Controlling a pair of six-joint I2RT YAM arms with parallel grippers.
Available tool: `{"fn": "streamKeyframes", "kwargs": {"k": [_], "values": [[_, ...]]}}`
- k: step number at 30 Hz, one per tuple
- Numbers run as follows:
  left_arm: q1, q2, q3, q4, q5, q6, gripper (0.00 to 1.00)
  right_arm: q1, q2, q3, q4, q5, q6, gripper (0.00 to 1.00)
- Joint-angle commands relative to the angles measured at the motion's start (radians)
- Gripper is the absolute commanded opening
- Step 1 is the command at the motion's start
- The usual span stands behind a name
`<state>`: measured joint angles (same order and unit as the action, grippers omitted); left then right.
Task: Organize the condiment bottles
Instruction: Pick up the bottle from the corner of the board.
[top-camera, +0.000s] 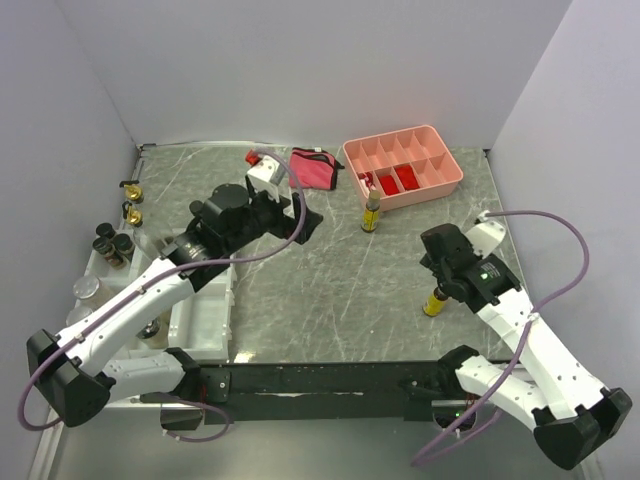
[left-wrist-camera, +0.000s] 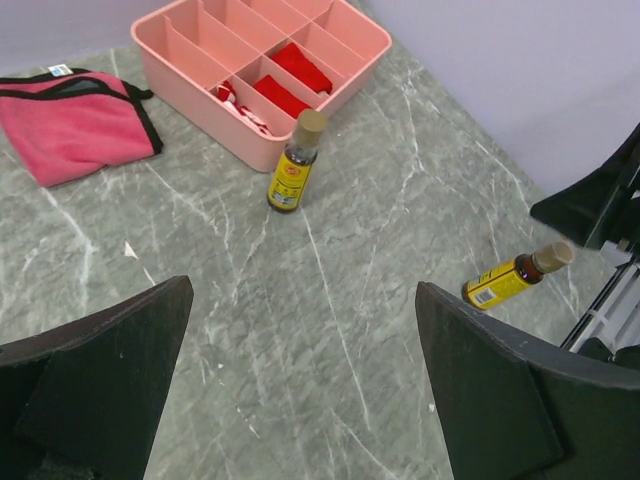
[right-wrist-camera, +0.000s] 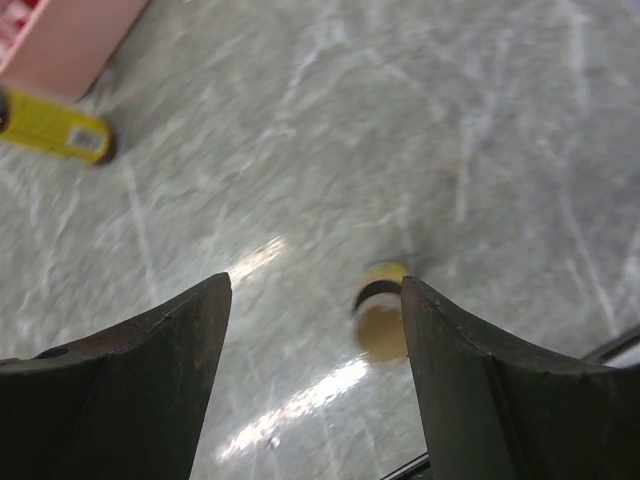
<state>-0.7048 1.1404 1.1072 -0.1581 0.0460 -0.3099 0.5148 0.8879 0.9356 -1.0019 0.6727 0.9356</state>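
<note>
Right fingers (right-wrist-camera: 150, 390) apart, above the upright small yellow bottle (right-wrist-camera: 381, 322) at the near right of the desk (right-wrist-camera: 300, 150) (probably lining up a top-down grasp); left fingers (left-wrist-camera: 90, 390) wide open, empty, over mid-desk.

Grey marble-veined table (top-camera: 340, 290) between plain white walls (top-camera: 300, 70).

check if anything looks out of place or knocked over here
Nothing spilled or tipped. But one yellow bottle stands alone by the pink tray and a second yellow bottle below the open fingers of the right hand, both far from the other bottles at the left edge.
</note>
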Motion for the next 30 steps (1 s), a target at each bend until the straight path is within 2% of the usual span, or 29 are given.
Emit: {"fn": "streamKeyframes", "kwargs": {"k": [1,6,12,19,23,27,28,30], "values": [[-0.018,-0.004,-0.093,0.126,-0.015,-0.014,0.99,-0.065,-0.02,0.023,-0.075,0.077,0.037,0.75],[-0.033,0.001,-0.145,0.192,-0.043,-0.026,0.99,-0.073,-0.009,-0.003,-0.087,0.056,0.045,0.73],[-0.038,-0.042,-0.222,0.253,-0.074,-0.06,0.99,-0.073,-0.032,-0.076,-0.023,-0.005,0.011,0.68],[-0.039,-0.076,-0.19,0.212,-0.061,-0.09,0.99,-0.073,-0.049,-0.126,0.006,-0.01,0.017,0.64],[-0.039,-0.114,-0.195,0.209,-0.116,-0.132,0.99,-0.071,-0.055,-0.135,0.029,-0.012,-0.014,0.43],[-0.039,-0.133,-0.182,0.198,-0.26,-0.224,0.99,-0.071,-0.072,-0.153,0.081,-0.062,-0.069,0.31],[-0.038,-0.134,-0.185,0.196,-0.326,-0.286,0.99,-0.071,-0.075,-0.156,0.112,-0.088,-0.081,0.27],[-0.038,-0.142,-0.185,0.189,-0.353,-0.323,0.99,-0.071,-0.076,-0.161,0.137,-0.113,-0.113,0.2]]}}
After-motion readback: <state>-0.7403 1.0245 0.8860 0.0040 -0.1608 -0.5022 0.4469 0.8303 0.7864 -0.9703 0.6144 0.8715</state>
